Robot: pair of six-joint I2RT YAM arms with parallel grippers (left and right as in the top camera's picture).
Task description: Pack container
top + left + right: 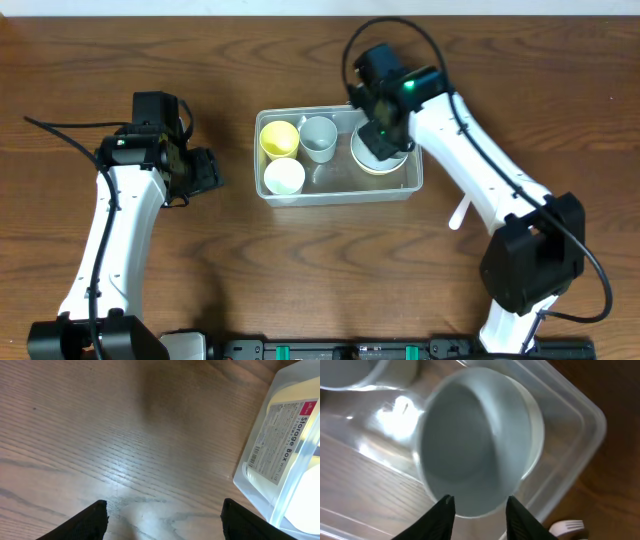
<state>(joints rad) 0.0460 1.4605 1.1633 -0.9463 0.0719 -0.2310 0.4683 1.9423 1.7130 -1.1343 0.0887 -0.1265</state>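
The clear container (340, 196) sits mid-table and holds a yellow cup (278, 138), a white cup (285, 178) and a grey-blue cup (318, 136). At its right end lie stacked bowls (378, 160). My right gripper (385, 135) hovers over them. In the right wrist view a grey-blue bowl (475, 445), slightly blurred, lies inside the container (590, 415) below my right gripper (480, 502), whose jaws stand apart without pinching it. My left gripper (205, 170) is open over bare wood left of the container (285, 460); nothing sits in the left gripper (164, 510).
A white plastic fork (458, 213) lies on the table to the right of the container, its tines also showing as the fork (567, 525) in the right wrist view. The right arm reaches over the container's right end.
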